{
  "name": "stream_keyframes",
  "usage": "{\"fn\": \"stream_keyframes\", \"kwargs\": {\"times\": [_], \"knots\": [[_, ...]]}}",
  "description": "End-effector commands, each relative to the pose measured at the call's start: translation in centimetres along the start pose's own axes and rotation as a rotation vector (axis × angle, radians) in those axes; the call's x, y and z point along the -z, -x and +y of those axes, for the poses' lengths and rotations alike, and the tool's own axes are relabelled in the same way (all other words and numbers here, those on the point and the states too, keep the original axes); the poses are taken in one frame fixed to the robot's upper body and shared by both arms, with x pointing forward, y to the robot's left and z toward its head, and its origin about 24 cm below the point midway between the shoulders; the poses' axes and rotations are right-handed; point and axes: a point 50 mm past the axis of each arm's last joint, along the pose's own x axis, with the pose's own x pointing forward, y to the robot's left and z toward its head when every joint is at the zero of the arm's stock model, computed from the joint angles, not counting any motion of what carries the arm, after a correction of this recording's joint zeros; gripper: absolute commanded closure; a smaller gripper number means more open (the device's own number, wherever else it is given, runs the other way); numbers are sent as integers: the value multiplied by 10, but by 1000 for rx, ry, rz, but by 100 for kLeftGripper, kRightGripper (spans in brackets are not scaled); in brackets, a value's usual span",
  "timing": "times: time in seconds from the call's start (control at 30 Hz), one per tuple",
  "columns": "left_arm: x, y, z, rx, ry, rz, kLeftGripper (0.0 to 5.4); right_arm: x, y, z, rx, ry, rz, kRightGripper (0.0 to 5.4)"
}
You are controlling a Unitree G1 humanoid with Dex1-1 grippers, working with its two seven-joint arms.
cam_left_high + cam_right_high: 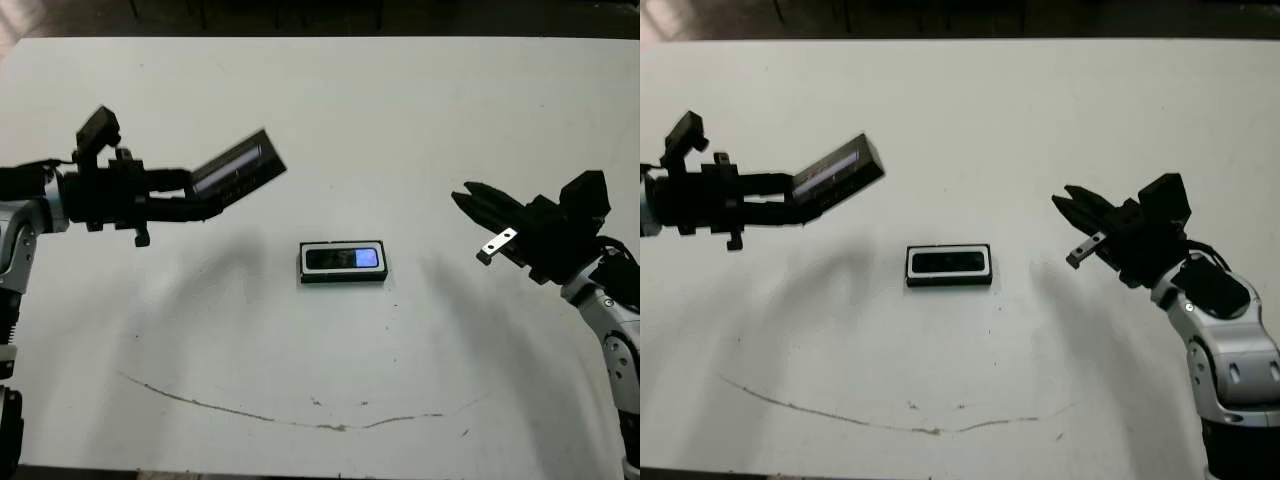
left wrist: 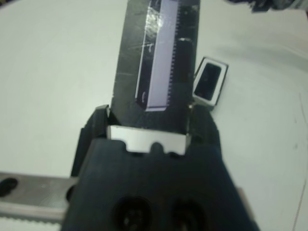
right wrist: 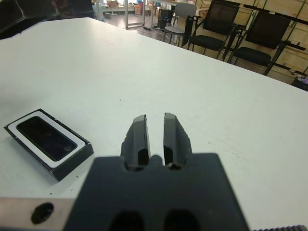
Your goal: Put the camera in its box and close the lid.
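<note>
Left gripper [image 1: 205, 200] clamps raised, tilted lid [image 1: 238, 165]; right gripper [image 1: 468, 197] hovers nearly closed, empty.

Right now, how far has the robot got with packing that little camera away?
The camera already lies in the box at the middle of the table. The left gripper holds the lid up in the air, to the left of the box and not over it. The right gripper holds nothing. Left to do: bring the lid over and close the box.
</note>
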Motion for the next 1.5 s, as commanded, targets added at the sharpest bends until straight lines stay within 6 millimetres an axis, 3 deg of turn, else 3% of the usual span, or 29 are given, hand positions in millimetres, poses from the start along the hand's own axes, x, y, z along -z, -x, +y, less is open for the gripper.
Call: {"fn": "stream_keyframes", "kwargs": {"times": [0.03,0.4,0.9,1.5], "knots": [[3,-12,-15,13,-11,-6,414,5,2,0,-4,-5,26,540],[13,-45,-30,166,-71,80,414,5,4,1,-1,12,35,540],[30,-61,-19,196,-69,172,414,2,4,2,1,11,40,540],[50,-83,-44,357,30,156,414,4,6,3,-3,11,45,540]]}}
